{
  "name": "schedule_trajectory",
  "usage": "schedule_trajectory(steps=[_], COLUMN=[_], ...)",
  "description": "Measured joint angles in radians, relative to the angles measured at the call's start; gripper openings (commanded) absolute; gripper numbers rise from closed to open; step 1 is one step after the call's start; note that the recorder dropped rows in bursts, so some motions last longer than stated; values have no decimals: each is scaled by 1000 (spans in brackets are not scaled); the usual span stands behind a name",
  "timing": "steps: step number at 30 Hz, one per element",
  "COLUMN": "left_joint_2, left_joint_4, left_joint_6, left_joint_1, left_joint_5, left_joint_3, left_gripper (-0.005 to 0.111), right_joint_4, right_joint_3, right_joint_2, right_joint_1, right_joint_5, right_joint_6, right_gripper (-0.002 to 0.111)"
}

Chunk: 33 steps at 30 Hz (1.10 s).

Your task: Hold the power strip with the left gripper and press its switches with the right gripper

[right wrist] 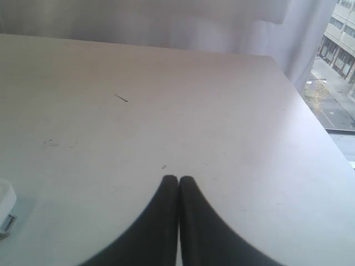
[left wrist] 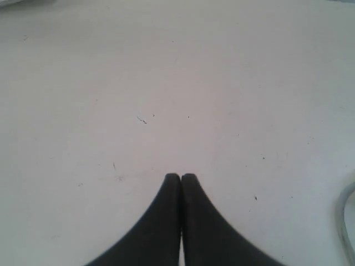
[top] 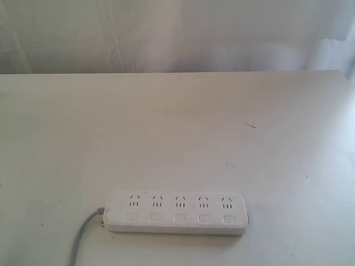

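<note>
The white power strip point(top: 176, 213) lies flat near the table's front edge, long side across the exterior view. Its five small white switches point(top: 179, 218) run in a row along its near side, under the socket sets. A grey cord point(top: 83, 235) leaves its left end and curves off the bottom. Neither arm shows in the exterior view. My left gripper point(left wrist: 181, 176) hangs shut over bare table, with a bit of the cord point(left wrist: 345, 221) at the frame's edge. My right gripper point(right wrist: 178, 178) is shut too, and one end of the strip point(right wrist: 5, 208) peeks in at the edge.
The white table point(top: 177, 138) carries small dark specks and a short dark scratch point(top: 249, 125). A pale curtain hangs behind the table's far edge. In the right wrist view the table's side edge point(right wrist: 316, 119) borders a window looking on buildings.
</note>
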Motion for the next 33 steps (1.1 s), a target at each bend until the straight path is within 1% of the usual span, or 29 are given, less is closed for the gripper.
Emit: schedule_trajectory(steps=[4,7,9,14,33], left_joint_2=[0,6,9,11,11], left_joint_4=[-2,-11,-32,-55,-56], left_joint_6=[0,5,10,25,30], left_joint_1=[0,0,0,0,0], left_joint_5=[24,85,102,110,110], left_joint_3=[0,0,-2,-6,-6], left_gripper=[0,0,0,0,0], right_joint_4=[0,0,0,0,2], right_joint_3=[0,0,0,0,0], right_joint_2=[0,0,0,0,0], right_joint_1=[0,0,0,0,0], right_joint_5=[0,0,0,0,0], right_joint_6=[2,2,2,2,2], right_gripper=[0,0,0,0,0])
